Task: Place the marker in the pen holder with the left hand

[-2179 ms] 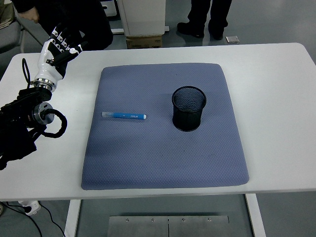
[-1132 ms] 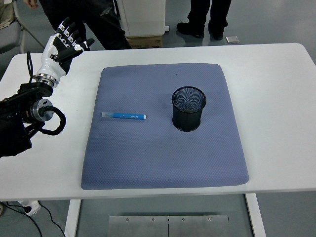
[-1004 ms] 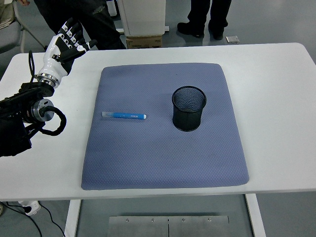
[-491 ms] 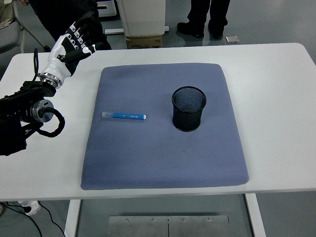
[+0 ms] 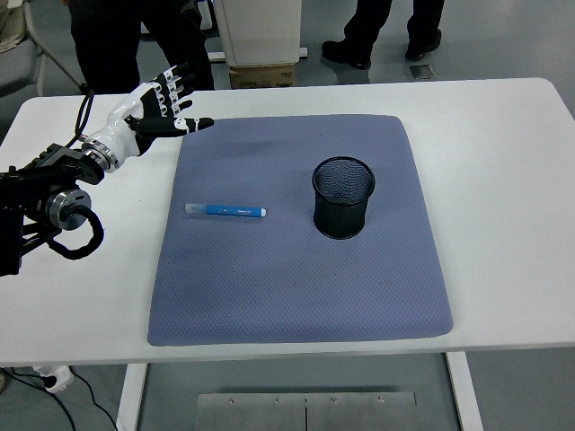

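A blue marker (image 5: 225,211) lies flat on the left part of the blue-grey mat (image 5: 296,269), pointing left-right. A black mesh pen holder (image 5: 343,197) stands upright on the mat, right of the marker. My left hand (image 5: 164,109) hovers open with fingers spread above the mat's far left corner, well behind the marker, holding nothing. The right arm is out of view.
The white table (image 5: 503,162) carries the mat. People's legs (image 5: 377,27) stand behind the table's far edge, and a box (image 5: 262,74) sits on the floor there. My left forearm with cables (image 5: 54,197) lies over the table's left side.
My left hand has swung right and forward from beyond the table's left rear to over the mat's far left corner, fingers still spread. Marker and holder have not moved.
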